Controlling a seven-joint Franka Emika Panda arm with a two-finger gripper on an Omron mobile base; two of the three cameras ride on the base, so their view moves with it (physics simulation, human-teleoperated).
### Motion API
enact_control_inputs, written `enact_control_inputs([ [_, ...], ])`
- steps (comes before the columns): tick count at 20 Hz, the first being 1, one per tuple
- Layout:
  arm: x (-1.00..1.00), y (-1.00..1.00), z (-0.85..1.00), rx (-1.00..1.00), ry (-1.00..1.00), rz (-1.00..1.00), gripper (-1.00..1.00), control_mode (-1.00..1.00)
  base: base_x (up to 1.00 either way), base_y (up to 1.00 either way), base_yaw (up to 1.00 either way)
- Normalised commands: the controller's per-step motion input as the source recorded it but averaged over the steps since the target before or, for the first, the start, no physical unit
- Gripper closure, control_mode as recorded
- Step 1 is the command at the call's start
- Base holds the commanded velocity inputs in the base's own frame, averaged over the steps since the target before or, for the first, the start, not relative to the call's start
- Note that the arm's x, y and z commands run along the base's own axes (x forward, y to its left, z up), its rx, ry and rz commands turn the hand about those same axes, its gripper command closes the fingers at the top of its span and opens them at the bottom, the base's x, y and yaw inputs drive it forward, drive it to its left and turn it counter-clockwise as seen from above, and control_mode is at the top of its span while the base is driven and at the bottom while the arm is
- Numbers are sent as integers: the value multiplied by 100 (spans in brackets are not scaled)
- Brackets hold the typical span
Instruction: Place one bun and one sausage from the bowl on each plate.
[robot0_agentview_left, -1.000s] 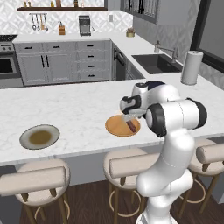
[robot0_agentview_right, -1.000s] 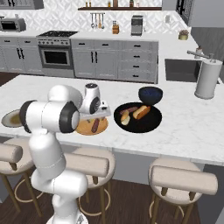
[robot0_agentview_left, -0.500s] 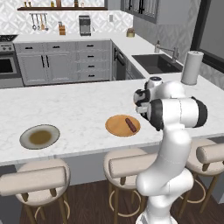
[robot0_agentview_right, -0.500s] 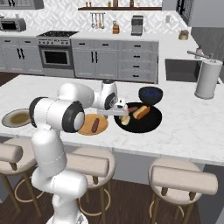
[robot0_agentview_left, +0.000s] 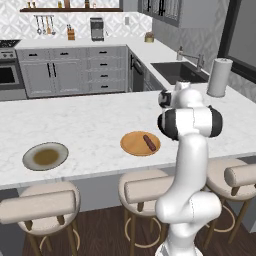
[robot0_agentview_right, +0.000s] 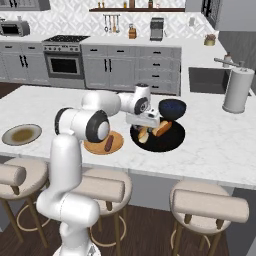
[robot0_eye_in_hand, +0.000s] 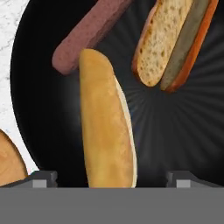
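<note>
My gripper (robot0_eye_in_hand: 111, 179) is open and hangs just above the black bowl (robot0_eye_in_hand: 183, 127), with its fingertips (robot0_eye_in_hand: 41, 178) on either side of the pale bun (robot0_eye_in_hand: 105, 135) and apart from it. A sausage (robot0_eye_in_hand: 89, 33) and the orange-tan bun (robot0_eye_in_hand: 175, 41) lie further in the bowl. From the right base the gripper (robot0_agentview_right: 143, 125) hovers over the bowl (robot0_agentview_right: 172, 145). Another sausage (robot0_agentview_right: 109, 144) lies on the orange plate (robot0_agentview_right: 95, 146), also seen from the left base as sausage (robot0_agentview_left: 149, 142) on plate (robot0_agentview_left: 131, 145). The grey-rimmed plate (robot0_agentview_left: 45, 156) sits bare at the counter's left.
A dark blue bowl (robot0_agentview_right: 172, 107) stands just behind the black bowl. A paper towel roll (robot0_agentview_right: 236, 90) stands at the far right by the sink (robot0_agentview_left: 177, 71). Padded stools (robot0_agentview_right: 200, 205) line the counter's near edge.
The arm has swung right from the orange plate to above the black bowl, leaving the sausage lying on that plate. The jaws have opened a little wider.
</note>
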Motion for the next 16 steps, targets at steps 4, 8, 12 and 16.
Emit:
enact_control_inputs([
  [4,-5,-12,-24,11,7,-1,-100,-100,0,0,0],
  [8,-49,33,-47,0,10,0,-100,-100,0,0,0],
  [12,2,22,-4,1,0,0,-100,-100,0,0,0],
  [16,10,-3,0,0,0,0,-100,-100,0,0,0],
])
